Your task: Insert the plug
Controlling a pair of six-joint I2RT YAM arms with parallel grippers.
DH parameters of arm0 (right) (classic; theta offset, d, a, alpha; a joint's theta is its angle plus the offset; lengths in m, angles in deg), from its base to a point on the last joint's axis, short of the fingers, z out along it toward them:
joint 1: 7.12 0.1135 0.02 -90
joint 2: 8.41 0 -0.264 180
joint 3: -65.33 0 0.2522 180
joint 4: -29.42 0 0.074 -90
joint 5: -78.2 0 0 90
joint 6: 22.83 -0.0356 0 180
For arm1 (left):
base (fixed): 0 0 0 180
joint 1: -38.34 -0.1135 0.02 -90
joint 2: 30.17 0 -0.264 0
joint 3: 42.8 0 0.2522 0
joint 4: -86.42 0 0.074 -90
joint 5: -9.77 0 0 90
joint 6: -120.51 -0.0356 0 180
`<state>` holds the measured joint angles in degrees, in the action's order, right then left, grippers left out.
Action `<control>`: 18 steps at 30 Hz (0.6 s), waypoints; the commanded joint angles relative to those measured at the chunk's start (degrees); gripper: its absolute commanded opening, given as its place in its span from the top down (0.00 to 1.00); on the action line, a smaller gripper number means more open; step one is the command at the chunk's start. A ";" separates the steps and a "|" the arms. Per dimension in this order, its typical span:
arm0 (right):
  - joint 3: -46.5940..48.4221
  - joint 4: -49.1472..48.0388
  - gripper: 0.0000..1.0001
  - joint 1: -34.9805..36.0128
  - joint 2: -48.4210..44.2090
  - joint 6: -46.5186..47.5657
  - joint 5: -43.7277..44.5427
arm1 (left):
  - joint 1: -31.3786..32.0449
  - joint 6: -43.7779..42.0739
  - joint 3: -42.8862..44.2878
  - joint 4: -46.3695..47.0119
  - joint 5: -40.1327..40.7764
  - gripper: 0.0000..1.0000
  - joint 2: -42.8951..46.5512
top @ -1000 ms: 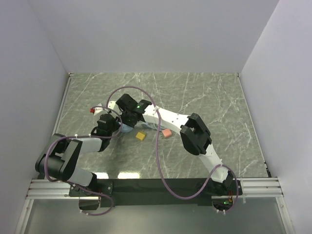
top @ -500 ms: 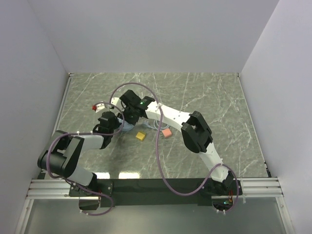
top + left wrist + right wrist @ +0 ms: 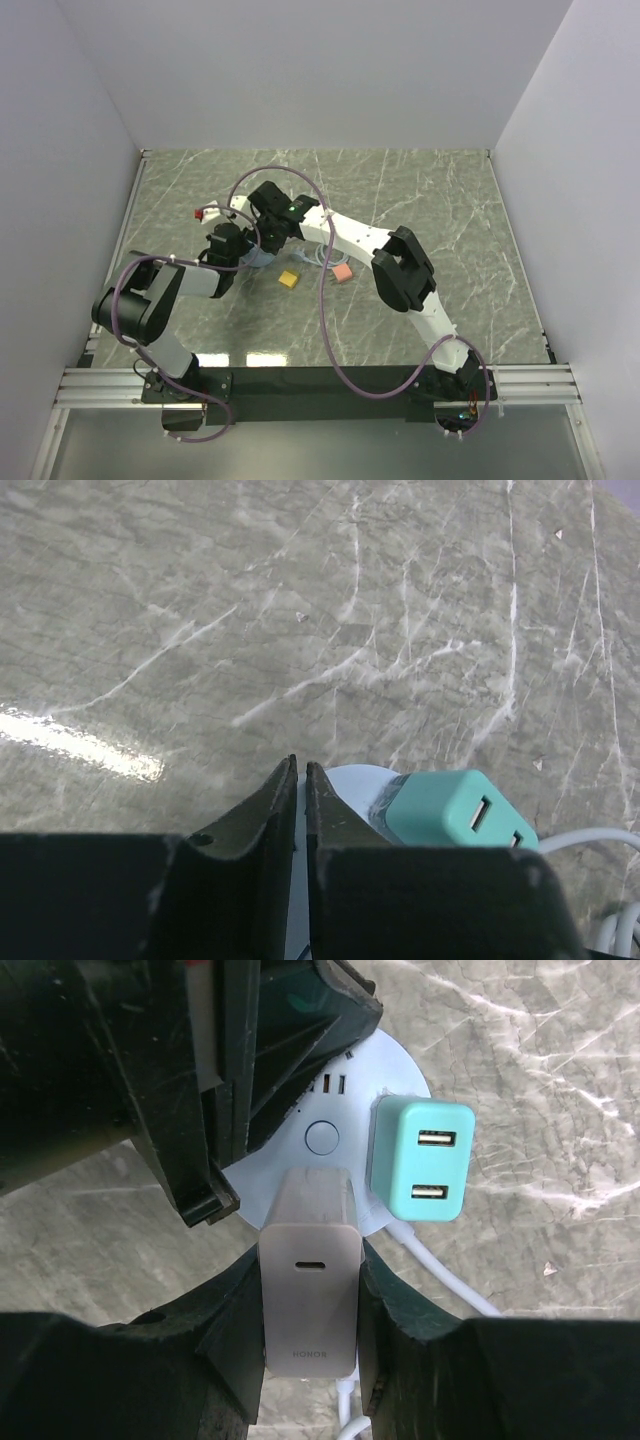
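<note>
Right jaws clamped on plug [image 3: 308, 1290], held at hub [image 3: 300, 1170] edge; left jaws nearly closed against hub rim. Risk: prong misalignment, jamming; hub skid on surface [image 3: 520, 1080] through weak bracing.

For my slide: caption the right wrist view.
Right gripper grips a white charger over the round socket hub, beside a teal USB adapter.

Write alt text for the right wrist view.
The right gripper clamps a pale HONOR charger over the near edge of a round white socket hub. A teal two-port USB adapter stands on the hub, and the left gripper's black fingers fill the upper left.
</note>
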<state>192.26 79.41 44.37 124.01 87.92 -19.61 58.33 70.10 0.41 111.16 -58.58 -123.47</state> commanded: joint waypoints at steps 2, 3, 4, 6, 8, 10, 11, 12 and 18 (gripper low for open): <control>-7.78 12.20 1.00 0.72 13.65 -0.98 -1.41 | 3.21 -0.48 -0.10 -5.72 -9.43 0.88 -2.33; -8.04 12.03 1.00 0.98 13.31 -1.41 -0.63 | 3.30 -0.57 -0.10 -5.80 -9.35 0.88 -2.24; -9.09 11.76 1.00 0.99 13.04 -1.68 -0.28 | 3.30 -0.66 -0.10 -6.07 -9.43 0.89 -2.15; -10.15 11.24 1.00 1.07 12.43 -2.03 1.12 | 3.30 -0.48 -0.53 -6.42 -9.17 0.90 -1.46; -10.16 11.23 1.00 1.34 12.86 -2.65 1.48 | 3.30 -0.39 -0.89 -6.25 -9.08 0.93 -1.27; -8.85 11.76 1.00 1.43 14.17 -3.17 1.84 | 3.30 -0.39 -0.71 -6.68 -9.17 0.95 -1.45; -8.23 12.20 1.00 1.77 14.88 -3.26 2.36 | 3.39 -0.39 -0.54 -6.95 -9.17 0.95 -1.54; -7.79 12.90 1.00 1.95 15.49 -3.44 2.97 | 3.48 -0.48 -0.45 -7.04 -8.99 0.95 -1.71; -6.38 13.69 1.00 2.74 18.31 -3.79 4.30 | 3.74 -0.66 -0.10 -7.47 -8.82 0.97 -1.89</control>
<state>193.17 79.89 45.44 125.05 83.90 -15.74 58.62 69.14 0.76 111.37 -58.66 -123.78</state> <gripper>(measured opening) 0.407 0.036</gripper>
